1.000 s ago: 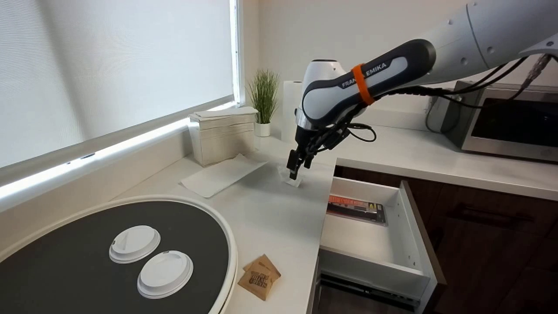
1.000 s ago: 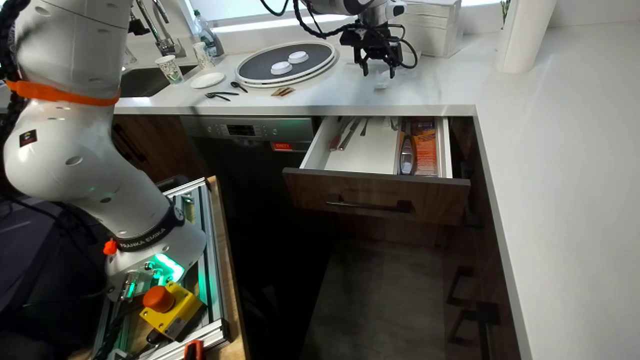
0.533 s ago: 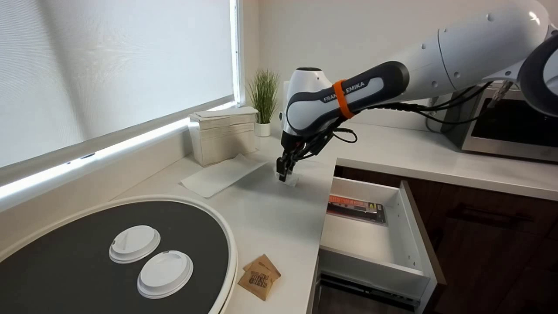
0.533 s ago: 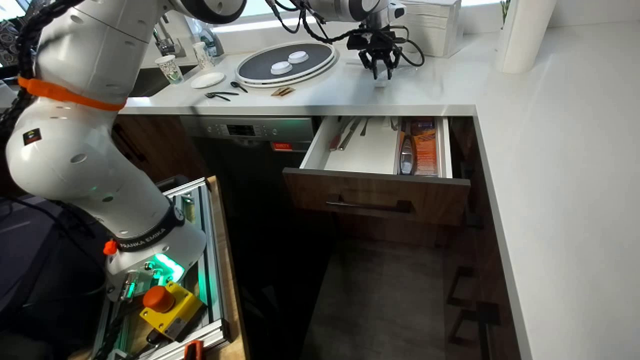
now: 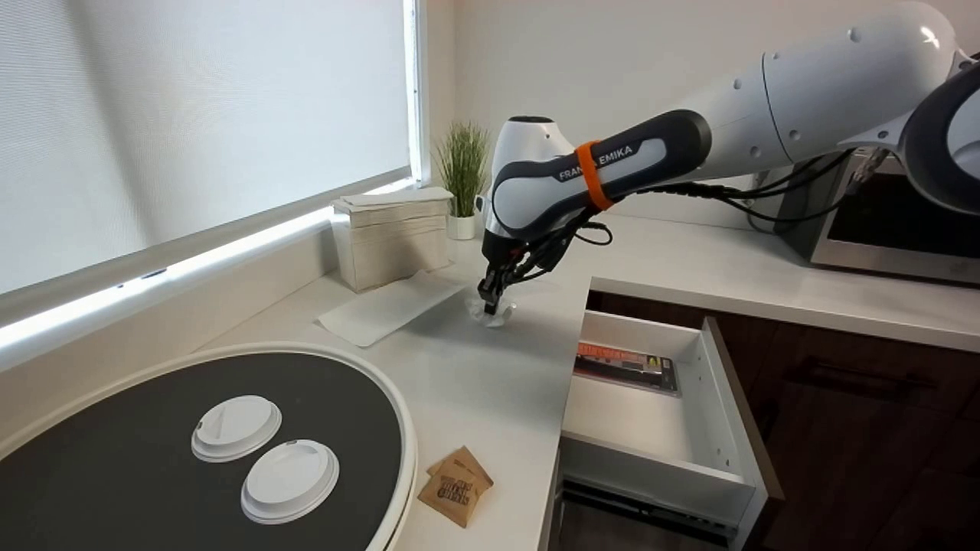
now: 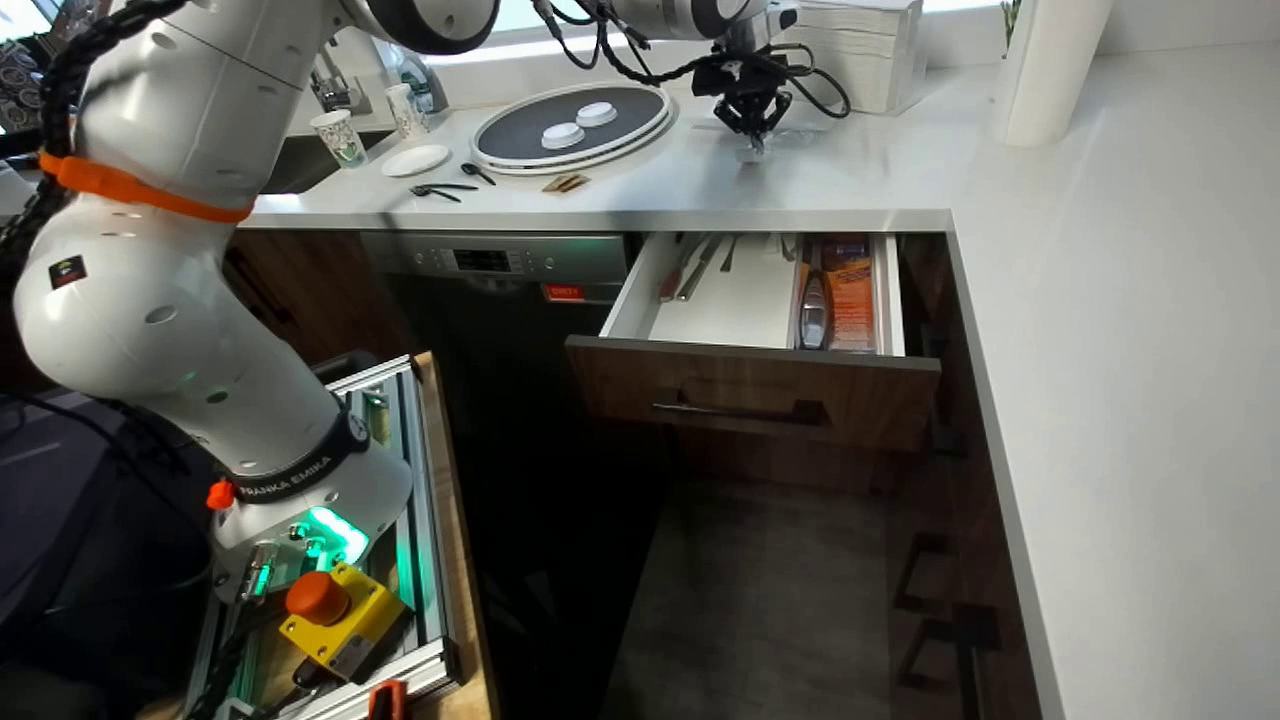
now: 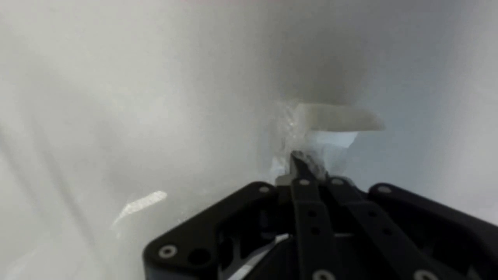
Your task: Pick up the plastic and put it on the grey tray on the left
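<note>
The plastic is a crumpled, see-through wrapper (image 5: 503,314) on the white counter, close to the drawer side. My gripper (image 5: 490,308) points down at it with its jaws together, and wrinkled film shows pinched at the tips in the wrist view. There the wrapper (image 7: 332,151) spreads out beyond the fingertips. The same clear film (image 6: 750,157) appears just under the gripper (image 6: 757,142) in an exterior view. The grey tray (image 5: 348,405) is round with a white rim, and two white cup lids lie on it.
A paper sheet (image 5: 390,308) and a stack of paper towels (image 5: 394,241) are beside the gripper, with a potted plant (image 5: 463,168) behind. An open drawer (image 5: 651,421) juts out from under the counter. Brown packets (image 5: 457,486) lie near the tray.
The gripper has moved down and slightly toward the tray side onto the plastic, and its jaws have gone from open to shut. The plastic has bunched up around the fingertips.
</note>
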`<action>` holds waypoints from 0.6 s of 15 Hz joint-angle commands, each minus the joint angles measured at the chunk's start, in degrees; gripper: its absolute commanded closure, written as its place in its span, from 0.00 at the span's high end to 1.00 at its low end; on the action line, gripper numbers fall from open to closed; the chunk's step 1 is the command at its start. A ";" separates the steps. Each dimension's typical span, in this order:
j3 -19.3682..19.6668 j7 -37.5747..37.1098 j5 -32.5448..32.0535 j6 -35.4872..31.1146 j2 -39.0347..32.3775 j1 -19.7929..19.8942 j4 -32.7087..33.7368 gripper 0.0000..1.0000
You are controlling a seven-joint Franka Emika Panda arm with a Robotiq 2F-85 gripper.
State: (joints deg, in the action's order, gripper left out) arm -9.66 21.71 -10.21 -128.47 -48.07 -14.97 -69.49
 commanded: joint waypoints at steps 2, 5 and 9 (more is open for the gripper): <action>-4.39 8.50 -0.10 -0.66 3.63 -0.60 -5.32 0.00; -8.27 14.53 0.08 -2.07 5.84 -0.38 -9.08 0.00; -11.51 19.23 -0.86 -4.64 9.67 0.05 -14.96 0.00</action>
State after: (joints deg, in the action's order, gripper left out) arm -19.97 37.96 -10.18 -129.60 -43.18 -15.85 -77.03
